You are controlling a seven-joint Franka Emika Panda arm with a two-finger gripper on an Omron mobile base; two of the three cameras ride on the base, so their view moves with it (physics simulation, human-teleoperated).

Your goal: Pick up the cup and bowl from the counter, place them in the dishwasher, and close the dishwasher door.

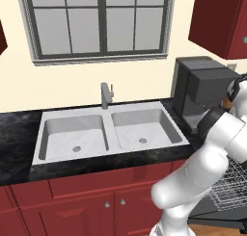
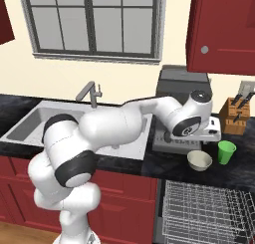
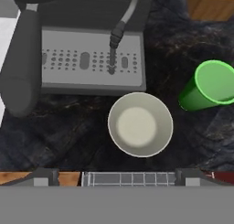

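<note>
Black speckled stone formed the worktop (image 2: 169,167), which ran past a steel double sink (image 1: 108,131) under a window to a dark grey coffee machine (image 2: 182,113). Just in front of the machine's drip tray stood the bowl (image 2: 199,160), pale and round, with the green cup (image 2: 226,152) just beside it and apart from it; a wooden knife block (image 2: 235,116) stood behind them. Below that stretch of worktop the dishwasher (image 2: 204,208) was open, its wire rack pulled out and bare as far as could be seen.

The gripper (image 3: 130,173) hung directly above the bowl (image 3: 140,124), looking straight down into it, with the cup (image 3: 210,85) off to one side. Its two fingertips sat far apart at the bottom of the hand view, wider than the bowl's rim, and held nothing.

The bowl looked rigid, smooth and probably light, with a thin lip and a glazed, slippery wall. A grip across the full width would likely be unreliable; pinching one side of the rim, one finger inside and one outside, seemed the safer hold. The cup was tall, narrow and stiff, so closing around its middle should serve, though it could tip if nudged.
</note>
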